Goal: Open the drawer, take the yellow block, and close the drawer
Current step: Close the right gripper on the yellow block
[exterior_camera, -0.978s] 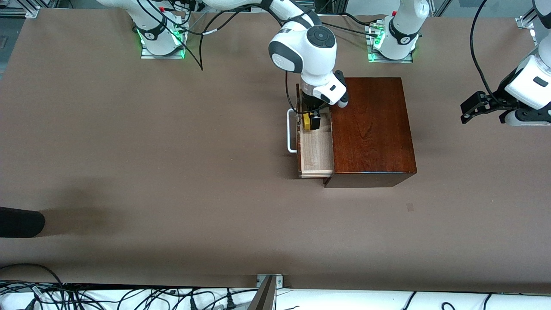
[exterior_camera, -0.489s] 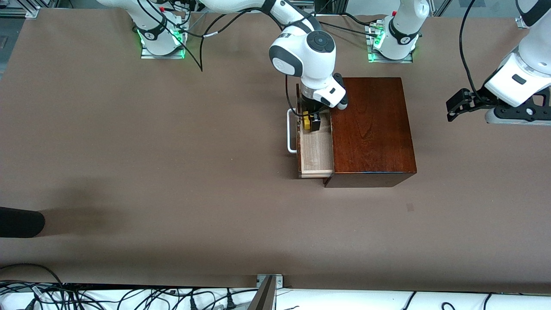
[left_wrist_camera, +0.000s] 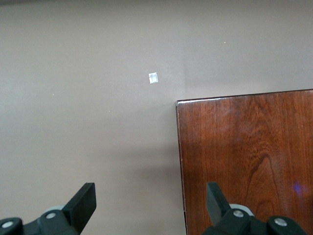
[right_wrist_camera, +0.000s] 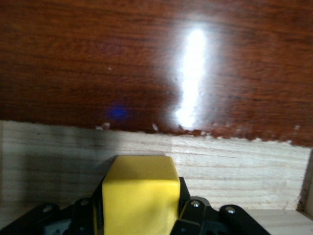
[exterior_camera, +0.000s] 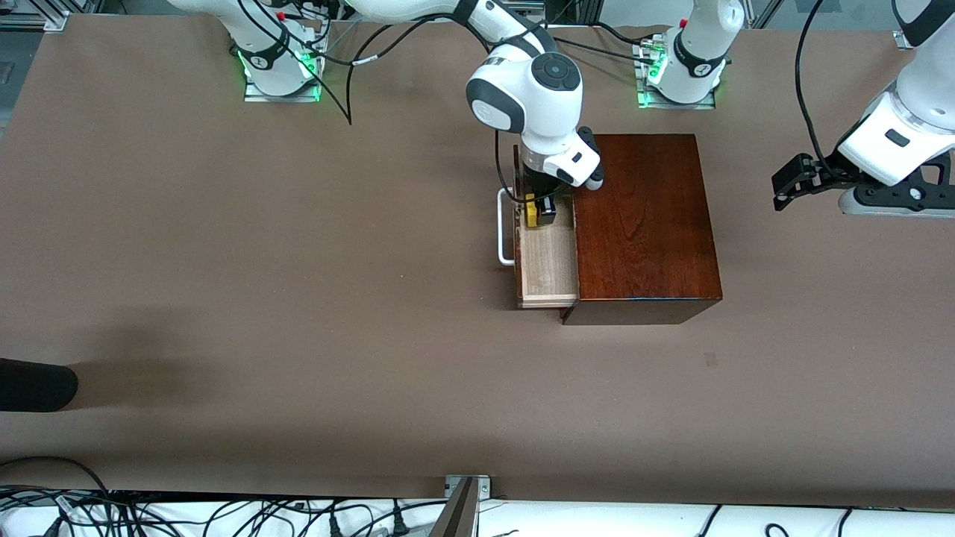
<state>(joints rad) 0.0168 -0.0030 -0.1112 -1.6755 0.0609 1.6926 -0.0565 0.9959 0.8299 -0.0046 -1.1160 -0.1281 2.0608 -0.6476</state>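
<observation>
Your right claw [exterior_camera: 539,212] is down inside the open drawer [exterior_camera: 548,265], clamped on the yellow block [exterior_camera: 531,212]. In the right wrist view the block [right_wrist_camera: 139,196] sits squarely between the two black fingers [right_wrist_camera: 193,215], which press against its sides. You can see the pale wood floor of the drawer directly under it and the glossy dark wooden box [right_wrist_camera: 156,63] rising just past it. Whether the block rests on the drawer floor or is lifted clear of it, you cannot tell.

The drawer is pulled out from the box [exterior_camera: 645,224] toward the right arm's end of the table [exterior_camera: 298,298]. The block is at the end of the drawer farther from the front camera; the rest of the tray is bare wood. The white bar handle [exterior_camera: 505,227] stands on the drawer front, untouched by either claw.

Your left claw [exterior_camera: 783,186] hangs over bare table toward the left arm's end, well apart from the box, and that arm waits. Its fingers [left_wrist_camera: 80,205] are spread wide and hold nothing; the left wrist view shows the table and one corner of the box top [left_wrist_camera: 249,161] beneath them. A small pale square mark [left_wrist_camera: 153,78] lies on the table near that corner.
</observation>
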